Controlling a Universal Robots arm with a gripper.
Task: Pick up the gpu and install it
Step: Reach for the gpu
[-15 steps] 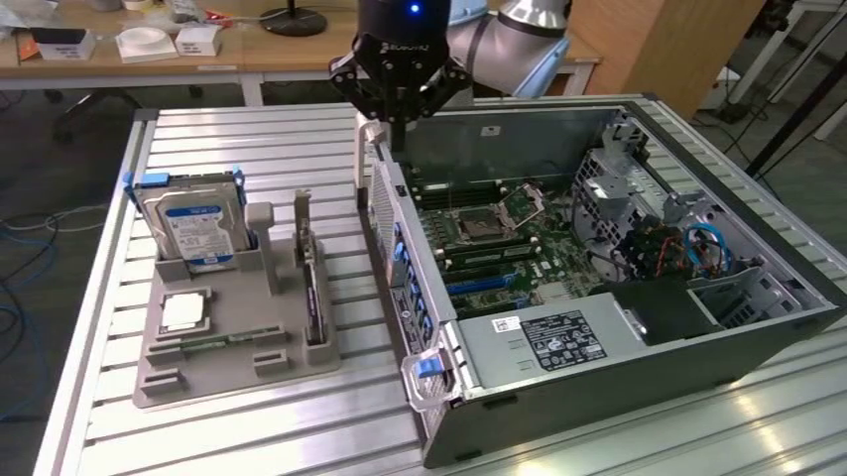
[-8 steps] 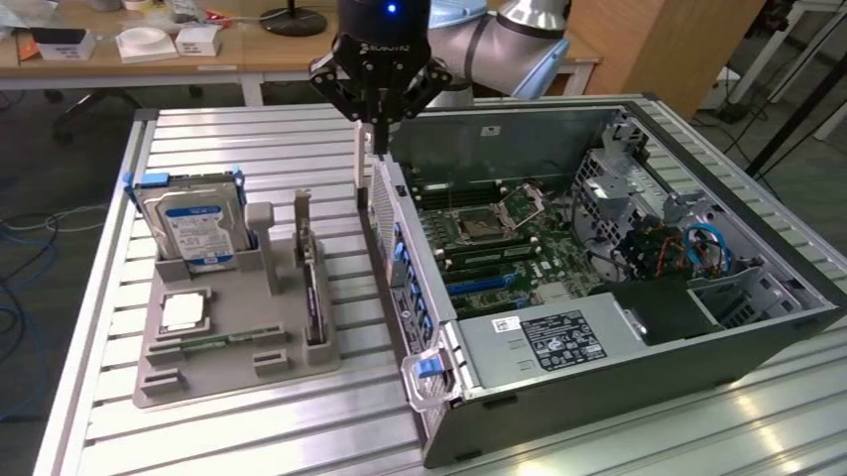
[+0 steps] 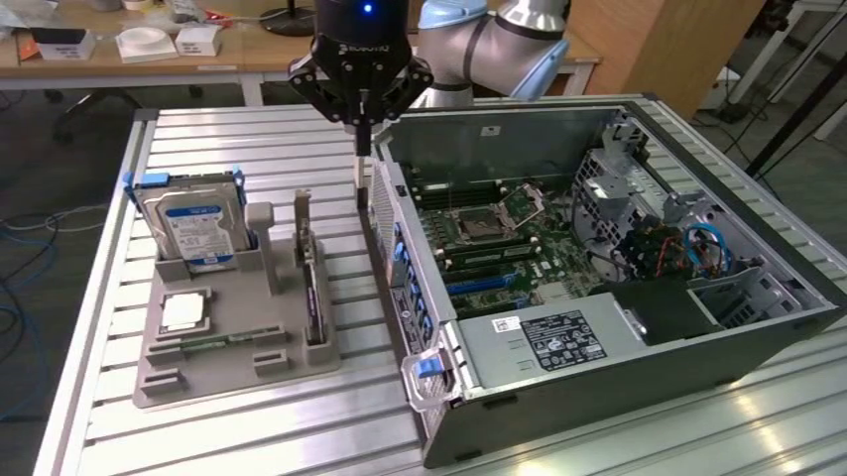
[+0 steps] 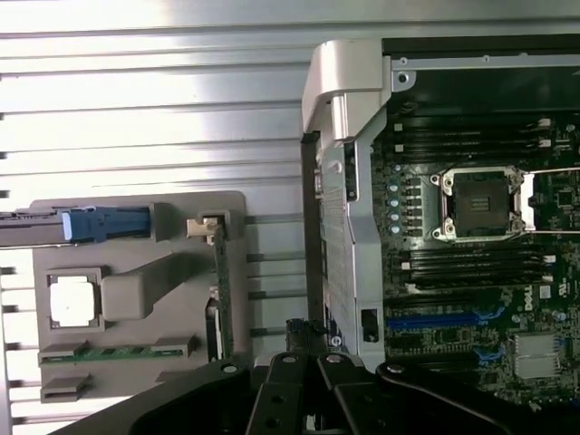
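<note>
The gpu (image 3: pixel 312 288) is a thin dark card standing on edge in a slot of the grey holder (image 3: pixel 238 372), its grey bracket at the far end. In the wrist view the gpu (image 4: pixel 220 290) is a narrow strip along the holder's (image 4: pixel 136 222) edge. My gripper (image 3: pixel 361 159) hangs above the gap between the holder and the open computer case (image 3: pixel 688 327), close to the case's perforated side wall. Its fingers are shut together with nothing between them. The gripper's (image 4: pixel 304 349) black linkages frame the wrist view, beside the case wall (image 4: pixel 349 227).
The holder also carries a silver hard drive (image 3: pixel 196 230) with a blue-white label, a square processor (image 3: pixel 182 312) and a green memory stick (image 3: pixel 212 342). Inside the case lies the motherboard (image 3: pixel 510 243) with blue slots (image 4: pixel 435 319). The slatted metal table (image 3: pixel 238 149) runs beneath.
</note>
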